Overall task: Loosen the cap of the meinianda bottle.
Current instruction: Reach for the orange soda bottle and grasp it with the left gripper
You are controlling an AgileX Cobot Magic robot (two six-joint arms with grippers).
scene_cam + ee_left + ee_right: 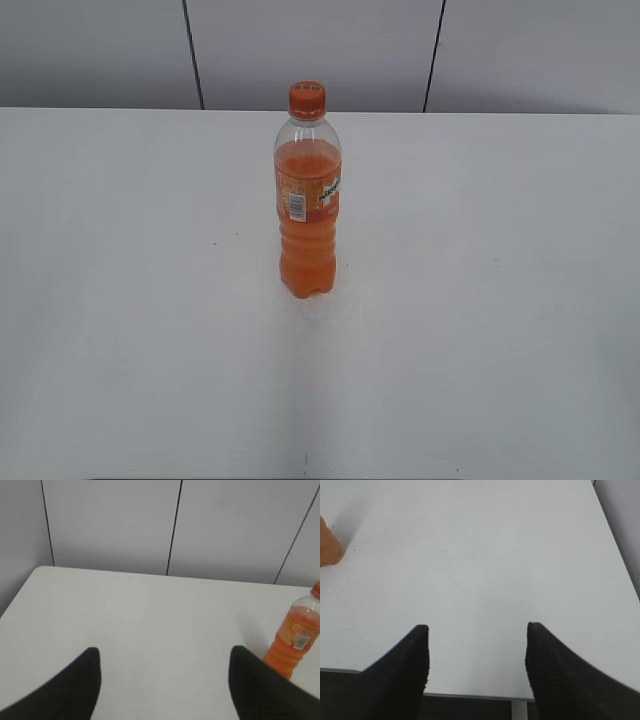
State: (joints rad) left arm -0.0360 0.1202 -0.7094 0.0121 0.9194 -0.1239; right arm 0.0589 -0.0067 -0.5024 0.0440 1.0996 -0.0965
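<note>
The meinianda bottle (pixel 308 200) stands upright in the middle of the white table (pixel 120 300), full of orange soda, with its orange cap (pixel 307 100) screwed on top. Neither arm shows in the exterior view. In the left wrist view the bottle (pixel 295 637) is at the far right edge, just behind the right finger; my left gripper (pixel 165 652) is open with only bare table between its fingers. In the right wrist view only an orange sliver of the bottle (pixel 327 547) shows at the left edge; my right gripper (pixel 477 629) is open and empty above the table's near edge.
Grey wall panels with dark seams (pixel 193 55) rise behind the table's far edge. The table's rounded left corner (pixel 42 570) shows in the left wrist view, its right edge (pixel 615 540) in the right wrist view.
</note>
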